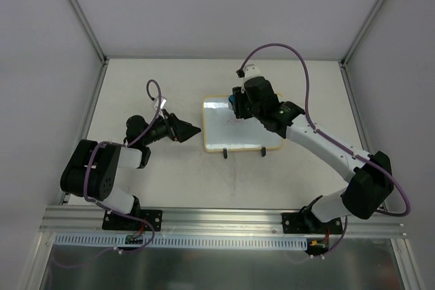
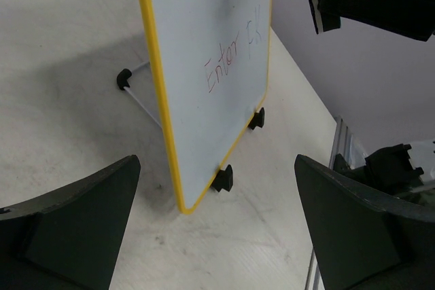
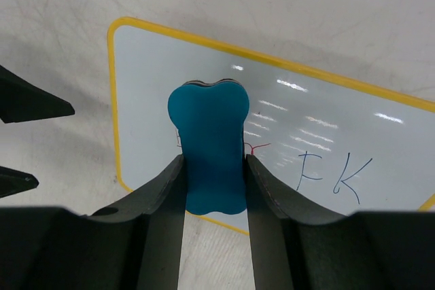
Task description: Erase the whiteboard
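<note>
Top external, left wrist and right wrist views. The small rectangular white whiteboard with a thin yellow frame stands near the middle of the pale table, slightly to the right of centre and between the two arms. It is propped at a tilt on two small black feet and a thin wire stand behind it. Writing remains on its face: a red word and dark letters reading "FK".

The right gripper reaches over the upper left part of the board. Its fingers are closed against the two sides of a teal, bone-shaped eraser block, which is held firmly between them. Whether the eraser's pad touches the board surface cannot be told from these views.

The left gripper lies low over the table and points at the board's left edge from just beside it. Its dark fingers are spread wide — nothing is held between them — and the left wrist view shows the board's near corner in the gap ahead of them.
</note>
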You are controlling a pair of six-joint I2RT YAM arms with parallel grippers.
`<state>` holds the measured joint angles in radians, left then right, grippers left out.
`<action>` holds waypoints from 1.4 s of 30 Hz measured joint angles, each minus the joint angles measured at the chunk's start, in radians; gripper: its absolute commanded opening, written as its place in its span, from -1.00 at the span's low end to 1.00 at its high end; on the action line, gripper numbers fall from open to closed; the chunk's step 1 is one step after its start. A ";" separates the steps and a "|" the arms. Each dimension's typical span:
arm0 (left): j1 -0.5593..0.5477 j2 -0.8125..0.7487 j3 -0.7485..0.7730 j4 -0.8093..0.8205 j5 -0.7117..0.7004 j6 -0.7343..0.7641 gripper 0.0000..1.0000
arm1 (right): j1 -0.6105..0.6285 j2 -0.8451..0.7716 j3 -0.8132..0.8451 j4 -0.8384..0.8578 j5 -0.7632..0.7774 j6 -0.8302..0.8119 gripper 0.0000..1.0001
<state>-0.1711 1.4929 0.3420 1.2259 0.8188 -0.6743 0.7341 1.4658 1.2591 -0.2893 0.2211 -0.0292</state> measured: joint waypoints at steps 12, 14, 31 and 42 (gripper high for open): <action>0.000 0.122 0.097 0.040 0.116 -0.053 0.98 | -0.002 -0.043 -0.030 0.001 -0.001 -0.005 -0.36; 0.000 0.138 0.106 0.043 0.125 -0.057 0.98 | -0.002 -0.043 -0.030 0.002 -0.001 -0.006 -0.36; -0.014 0.311 0.221 0.051 0.178 -0.130 0.90 | -0.002 -0.043 -0.030 0.002 -0.006 -0.005 -0.35; -0.056 0.385 0.294 0.055 0.197 -0.129 0.88 | -0.002 -0.043 -0.030 0.002 -0.018 -0.005 -0.36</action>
<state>-0.2272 1.8774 0.6357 1.2808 1.0157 -0.8032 0.7322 1.4227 1.2293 -0.2874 0.2028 -0.0338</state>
